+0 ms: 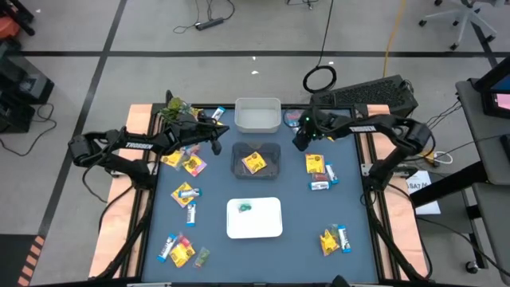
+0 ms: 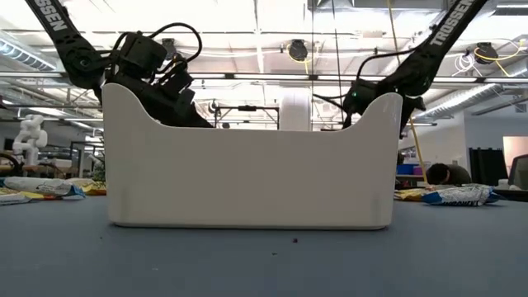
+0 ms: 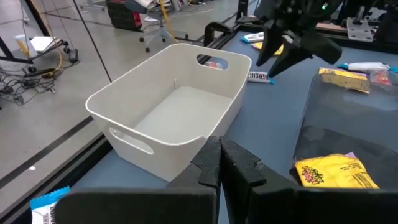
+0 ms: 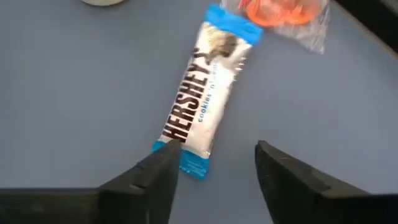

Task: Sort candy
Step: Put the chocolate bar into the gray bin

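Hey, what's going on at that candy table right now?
Right gripper open over a blue-and-white bar. Left gripper shut, empty, beside the white bin. Nothing blocking.

Two dark jointed arms, white TROSSEN lettering, looping black cables, black wedge-shaped fingers (image 4: pixel 152 180)

Wrapped candy (image 1: pixel 185 194) scattered flat across the blue tabletop: yellow square packets, blue-and-white narrow bars, small red and green pieces. One yellow packet (image 1: pixel 254 163) inside the dark bin; one Hershey's bar (image 4: pixel 205 87) lying flat beside a clear-wrapped orange piece (image 4: pixel 281 12).
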Robot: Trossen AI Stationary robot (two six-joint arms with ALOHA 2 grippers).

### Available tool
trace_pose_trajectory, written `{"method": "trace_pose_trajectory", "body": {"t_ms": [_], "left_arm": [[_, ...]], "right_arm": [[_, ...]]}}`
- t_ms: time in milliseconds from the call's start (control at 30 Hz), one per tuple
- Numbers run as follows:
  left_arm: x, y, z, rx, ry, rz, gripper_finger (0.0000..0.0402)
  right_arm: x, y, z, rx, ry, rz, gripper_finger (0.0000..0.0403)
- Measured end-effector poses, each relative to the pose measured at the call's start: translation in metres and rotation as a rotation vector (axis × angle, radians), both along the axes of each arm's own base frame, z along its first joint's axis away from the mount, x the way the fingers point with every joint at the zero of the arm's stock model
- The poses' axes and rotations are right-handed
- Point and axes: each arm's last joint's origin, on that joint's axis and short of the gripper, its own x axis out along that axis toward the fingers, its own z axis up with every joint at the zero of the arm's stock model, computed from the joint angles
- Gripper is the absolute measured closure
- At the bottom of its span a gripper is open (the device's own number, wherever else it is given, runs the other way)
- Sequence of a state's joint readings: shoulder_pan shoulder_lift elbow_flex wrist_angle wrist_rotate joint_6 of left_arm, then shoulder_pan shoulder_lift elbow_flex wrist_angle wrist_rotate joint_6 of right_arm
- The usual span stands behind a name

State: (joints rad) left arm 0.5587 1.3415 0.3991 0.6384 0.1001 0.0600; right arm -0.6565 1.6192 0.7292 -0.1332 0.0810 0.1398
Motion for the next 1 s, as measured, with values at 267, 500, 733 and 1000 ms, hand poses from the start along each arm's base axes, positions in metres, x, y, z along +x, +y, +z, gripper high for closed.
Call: {"method": "trace_pose_trajectory", "body": {"t_ms": [267,500,733,1000], "left_arm": [[0.001,-0.001,0.0,-0.002,-0.001,-0.005,0.0393],[0.001,-0.001,0.0,-0.004,-0.002,-0.004,0.0393],[0.001,-0.001,0.0,-0.004,-0.003,-0.004,0.0393],[0.001,-0.001,0.0,0.003,-0.004,-0.006,0.0393]], "right_arm": [[0.002,-0.001,-0.007,0.075,-0.043,-0.052,0.0212],[0.003,-0.001,0.004,0.114,-0.153,-0.168,0.0231],[0.008,0.001,-0.002,0.143,-0.183,-0.236,0.0226],[0.014,0.003,-0.013,0.12,-0.155,-0.256,0.0262]]}}
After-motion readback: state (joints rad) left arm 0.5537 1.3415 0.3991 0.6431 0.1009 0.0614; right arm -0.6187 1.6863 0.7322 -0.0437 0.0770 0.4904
